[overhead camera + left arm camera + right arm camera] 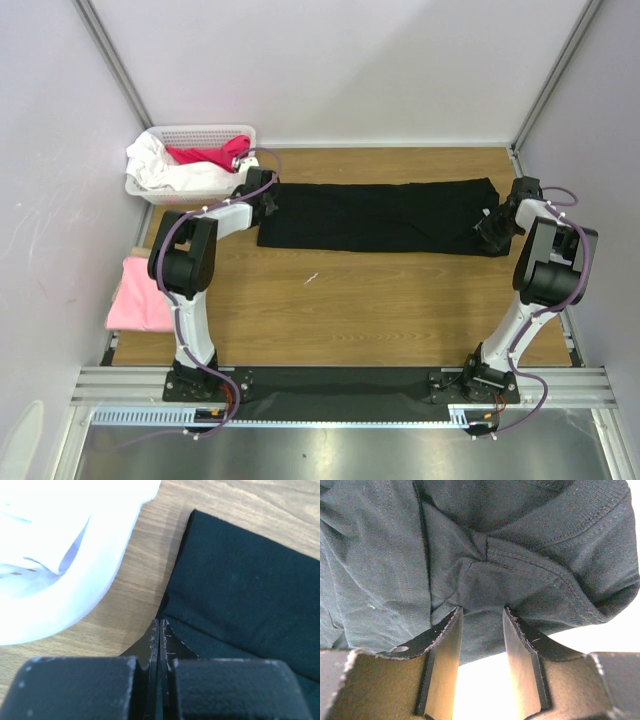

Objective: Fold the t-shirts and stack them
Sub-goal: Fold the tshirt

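Two robot arms are bolted at the near edge of a wooden counter (350,310), seen from above. At the counter's left edge, a little beyond the left arm's base, lies the pink t-shirt (140,295), folded into a flat block and partly overhanging the edge.

Further back, the black t-shirt (380,215) stretches across the middle of the counter as a long, narrow band folded lengthwise, running left to right. Each arm reaches forward to one end of it.

The left pincer (267,193) sits at the band's left end. Its wrist view shows the two fingers pressed flat together right at the cloth's edge; whether any fabric is nipped between them is unclear.

The right pincer (491,228) is at the band's right end, where the cloth is rumpled. Its wrist view shows the fingers partly apart over the black fabric.

In the far left corner stands a white basket (200,131) holding a white cloth (170,172) and a red cloth (208,155).
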Tool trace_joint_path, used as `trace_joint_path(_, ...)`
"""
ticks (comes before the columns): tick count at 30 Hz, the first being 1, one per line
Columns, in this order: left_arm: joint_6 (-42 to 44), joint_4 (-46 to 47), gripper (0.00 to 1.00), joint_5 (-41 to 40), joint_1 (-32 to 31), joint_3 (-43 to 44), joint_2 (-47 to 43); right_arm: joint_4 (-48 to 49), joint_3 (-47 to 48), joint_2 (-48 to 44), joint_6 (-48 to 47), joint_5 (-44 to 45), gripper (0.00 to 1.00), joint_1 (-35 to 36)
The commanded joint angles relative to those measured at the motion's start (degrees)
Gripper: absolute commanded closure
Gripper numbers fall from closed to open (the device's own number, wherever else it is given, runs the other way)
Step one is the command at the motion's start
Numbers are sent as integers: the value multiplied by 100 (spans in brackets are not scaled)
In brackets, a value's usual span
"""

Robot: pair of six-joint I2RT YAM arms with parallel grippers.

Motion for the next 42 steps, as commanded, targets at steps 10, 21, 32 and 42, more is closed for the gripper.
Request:
trace_joint_path(10, 11, 328, 100, -370, 140, 42, -257, 154, -62, 43, -35, 227, 57, -11)
trace_joint_path(21, 221, 337, 75, -247, 140, -28, -432, 277, 113, -106, -53, -115, 55, 16)
trace_joint_path(32, 256, 328, 36, -273, -431, -424, -1337, 1190, 158, -879, 870, -871, 34, 164)
trace_joint_path(42, 616, 942, 23, 928, -756, -521, -1479, 1665, -501, -932, 1327, -686, 27, 376)
